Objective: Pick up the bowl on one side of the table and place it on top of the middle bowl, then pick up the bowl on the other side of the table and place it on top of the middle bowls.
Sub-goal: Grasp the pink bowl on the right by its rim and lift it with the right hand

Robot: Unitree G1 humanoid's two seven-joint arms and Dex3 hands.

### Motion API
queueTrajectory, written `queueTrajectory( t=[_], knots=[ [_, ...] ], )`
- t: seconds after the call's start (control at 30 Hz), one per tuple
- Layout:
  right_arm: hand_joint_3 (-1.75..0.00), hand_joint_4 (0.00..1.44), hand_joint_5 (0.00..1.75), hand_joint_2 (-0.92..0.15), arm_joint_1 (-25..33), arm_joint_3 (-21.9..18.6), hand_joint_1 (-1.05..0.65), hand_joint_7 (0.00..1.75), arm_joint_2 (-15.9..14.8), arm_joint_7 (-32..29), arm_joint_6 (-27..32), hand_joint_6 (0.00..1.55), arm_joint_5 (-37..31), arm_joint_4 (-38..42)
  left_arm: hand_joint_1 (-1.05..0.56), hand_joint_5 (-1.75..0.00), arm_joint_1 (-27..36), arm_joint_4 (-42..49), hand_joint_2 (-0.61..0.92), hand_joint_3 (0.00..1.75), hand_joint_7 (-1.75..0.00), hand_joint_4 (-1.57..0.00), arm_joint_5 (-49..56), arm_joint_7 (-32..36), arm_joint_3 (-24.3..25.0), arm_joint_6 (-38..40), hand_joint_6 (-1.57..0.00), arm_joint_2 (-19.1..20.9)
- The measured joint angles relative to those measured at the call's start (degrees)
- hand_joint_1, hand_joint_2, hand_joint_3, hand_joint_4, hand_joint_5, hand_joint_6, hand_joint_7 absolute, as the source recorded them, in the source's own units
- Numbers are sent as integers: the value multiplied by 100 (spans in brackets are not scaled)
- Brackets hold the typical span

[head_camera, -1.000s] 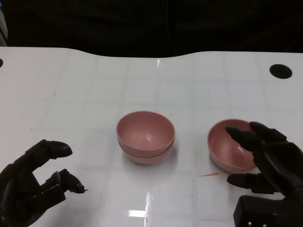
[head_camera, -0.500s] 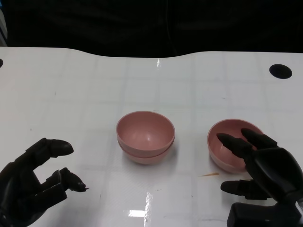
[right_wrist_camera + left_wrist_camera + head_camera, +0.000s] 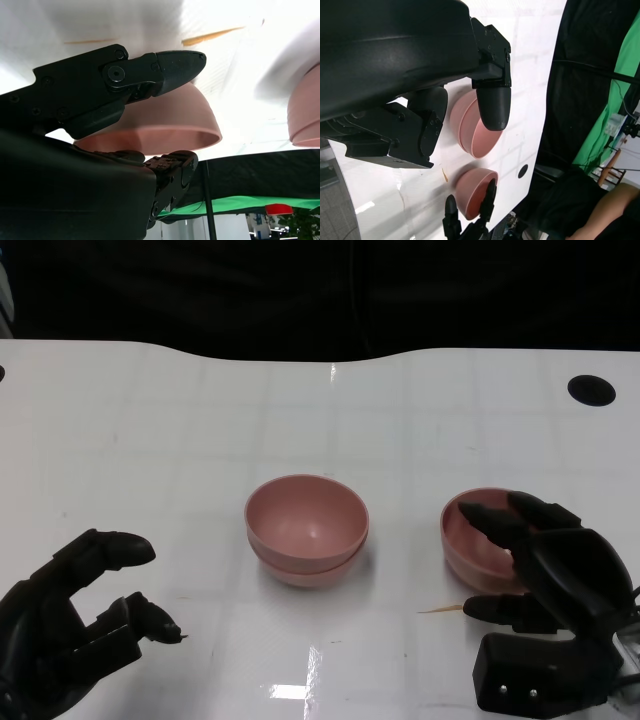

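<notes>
A white table (image 3: pixel 150 440) with a black hole (image 3: pixel 591 390) near its right edge, against a black backdrop (image 3: pixel 320 290).

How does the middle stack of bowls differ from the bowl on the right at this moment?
The middle stack is two pink bowls nested together; the right bowl is a single bowl. The middle stack stands free with no hand near it, while the right hand has its fingers over the right bowl's rim and inside it, with the thumb outside. Both are the same pink, upright, and sit on the white table.
</notes>
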Motion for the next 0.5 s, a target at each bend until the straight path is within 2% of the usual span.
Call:
queueTrajectory(
  t=[0.4, 0.43, 0.5],
  knots=[
    [-19, 34, 4, -92, -866, 301, -78, 3, 242, -699, -266, 39, 94, 1761, 26, -175, 14, -65, 92, 148, -175, -48, -2, 11, 1, 14, -10, -5],
    [-16, 39, 6, -92, -881, 307, -68, 4, 245, -712, -270, 44, 94, 1797, 26, -175, 14, -68, 92, 148, -175, -48, -2, 11, 1, 16, -10, -5],
    [-13, 43, 7, -92, -1024, 408, -61, 5, 279, -982, -386, 48, 98, 2196, 26, -175, 12, -102, 92, 148, -175, -47, -13, 57, 4, 83, -10, -8]
  ],
)
